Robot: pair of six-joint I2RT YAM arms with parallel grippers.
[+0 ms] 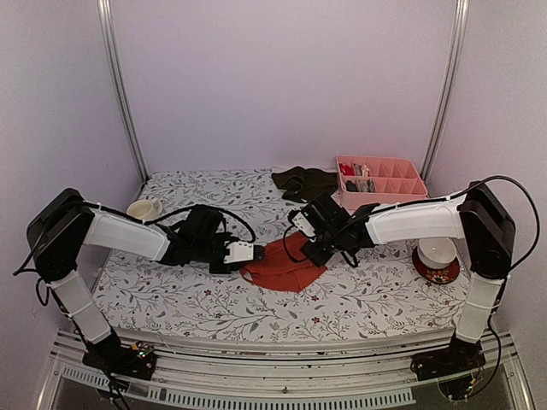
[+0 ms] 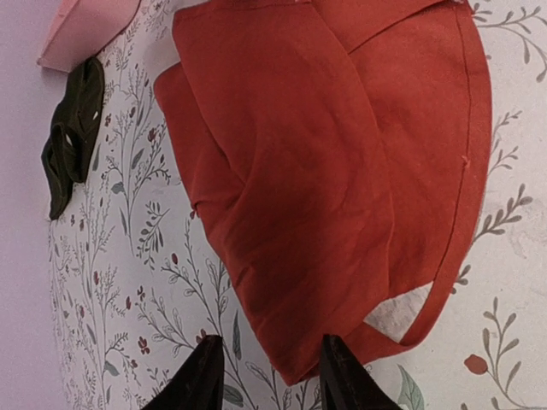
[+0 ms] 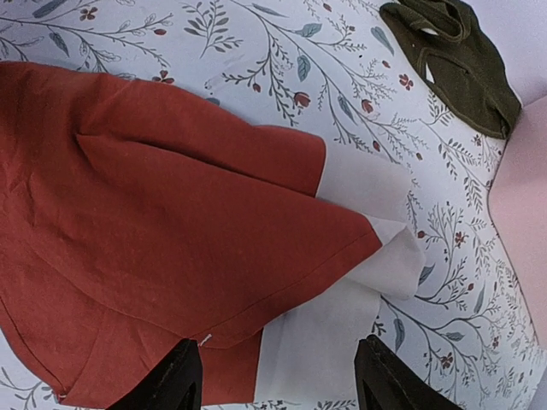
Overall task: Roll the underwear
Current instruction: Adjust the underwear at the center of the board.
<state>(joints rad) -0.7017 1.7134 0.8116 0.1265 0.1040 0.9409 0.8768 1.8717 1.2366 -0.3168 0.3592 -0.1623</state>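
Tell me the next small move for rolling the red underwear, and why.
Probably close the left gripper on the edge of the red underwear that appears to sit between its open jaws. The garment lies flat and unrolled, and the right gripper, also open, hovers over the opposite white-edged side holding nothing.

Top cam sits high at 6 o'clock facing 12; both wrist cams look down close-up, all sharing the rust-red underwear (image 1: 278,266).
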